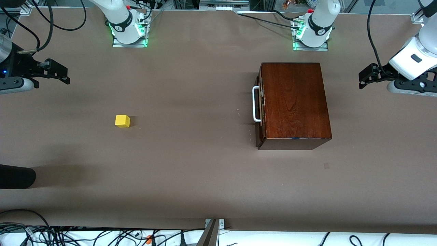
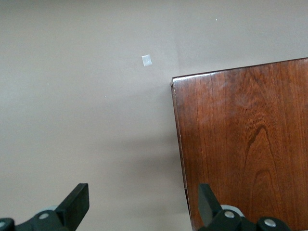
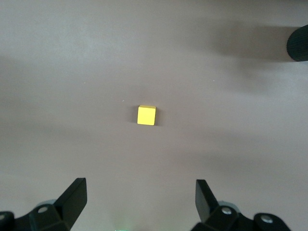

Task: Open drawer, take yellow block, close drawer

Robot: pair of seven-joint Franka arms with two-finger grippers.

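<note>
The yellow block [image 1: 122, 121] sits out on the bare brown table [image 1: 191, 171] toward the right arm's end, well apart from the mahogany-coloured box [image 1: 294, 101] — it is not inside anything. The drawer [image 1: 261, 106] looks shut or very nearly so: its dark front lies against the box with the white loop handle [image 1: 255, 104] standing proud, facing the block's end of the table. Judging from that layout, the block is already out and the drawer closed, so little or nothing of the task seems left, though a thin pale line beside the front may mean it is not fully seated.

Both arms are drawn back to the table's ends, clear of block and box, as arms waiting would be. The right gripper [image 1: 65, 75] hangs over the table edge at its own end, jaws spread wide and holding nothing; in the right wrist view its fingers [image 3: 72, 199] frame the block [image 3: 146, 115] far below, touching nothing. The left gripper [image 1: 364, 79] hovers just off the box's end of the table — its wrist view shows the fingers [image 2: 77, 204] parted and empty, above the box's corner [image 2: 240, 144] and bare table.
</note>
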